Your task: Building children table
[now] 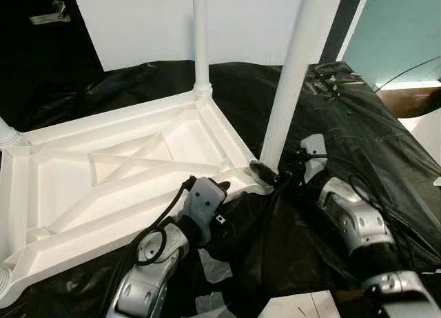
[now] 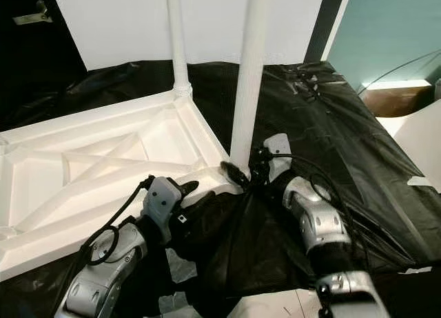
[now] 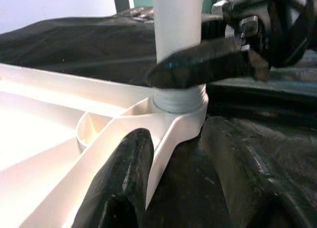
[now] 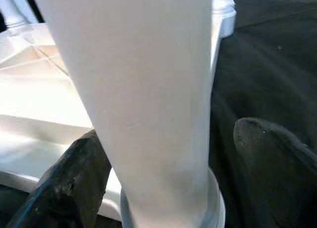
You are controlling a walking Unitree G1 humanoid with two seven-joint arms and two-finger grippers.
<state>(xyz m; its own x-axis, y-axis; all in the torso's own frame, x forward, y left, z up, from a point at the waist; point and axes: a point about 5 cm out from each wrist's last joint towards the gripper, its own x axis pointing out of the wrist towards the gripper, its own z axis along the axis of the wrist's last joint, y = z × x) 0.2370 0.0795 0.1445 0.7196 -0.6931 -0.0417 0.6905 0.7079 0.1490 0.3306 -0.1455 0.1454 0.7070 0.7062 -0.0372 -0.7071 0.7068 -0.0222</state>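
Note:
A white plastic children's table (image 1: 103,194) lies upside down on a black plastic sheet (image 1: 358,125). A white leg (image 1: 293,76) stands upright in the near right corner socket. My right gripper (image 1: 269,174) is open around the base of this leg. In the right wrist view the leg (image 4: 143,99) sits between the fingers; one finger (image 4: 64,188) touches it and the other stands slightly off. My left gripper (image 3: 177,134) is open astride the table's rim (image 3: 163,149), just beside that corner socket. Its wrist (image 1: 203,204) rests at the table's near edge.
A second leg (image 1: 200,35) stands in the far corner, and the base of a third (image 1: 7,133) is at the left edge. A white wall panel (image 1: 145,21) rises behind. A dark door with a metal handle (image 1: 48,16) is at the far left. White boards (image 1: 303,305) lie under the sheet's near edge.

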